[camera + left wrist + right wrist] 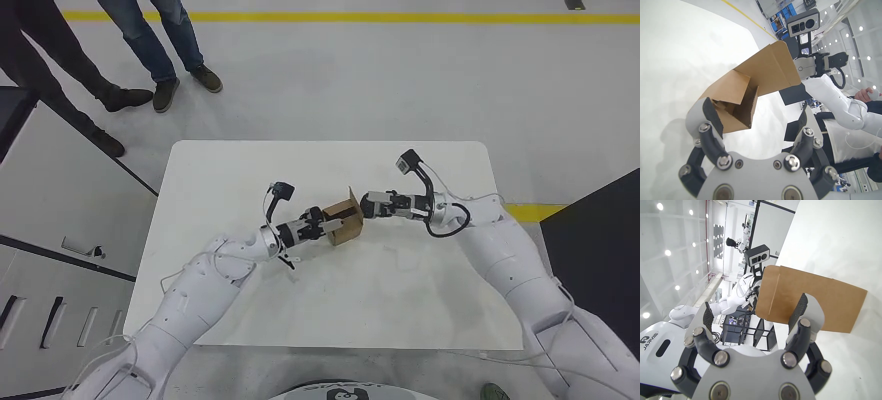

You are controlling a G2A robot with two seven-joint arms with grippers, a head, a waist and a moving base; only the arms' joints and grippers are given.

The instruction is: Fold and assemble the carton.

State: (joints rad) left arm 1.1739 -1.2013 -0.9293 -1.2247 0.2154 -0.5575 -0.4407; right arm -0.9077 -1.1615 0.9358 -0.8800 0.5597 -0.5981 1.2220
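Carton (342,221) on the table (300,170), left gripper (324,222) just beside the carton on its left, right gripper (362,205) just beside the carton on its right

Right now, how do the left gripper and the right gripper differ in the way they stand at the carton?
The left gripper faces the open end of the carton, where inner flaps are folded in; the right gripper faces a plain outer panel. One left finger lies at a carton corner; one right finger lies across the panel's flat face. Shared: both are open, at opposite sides of the carton, and neither clamps it.
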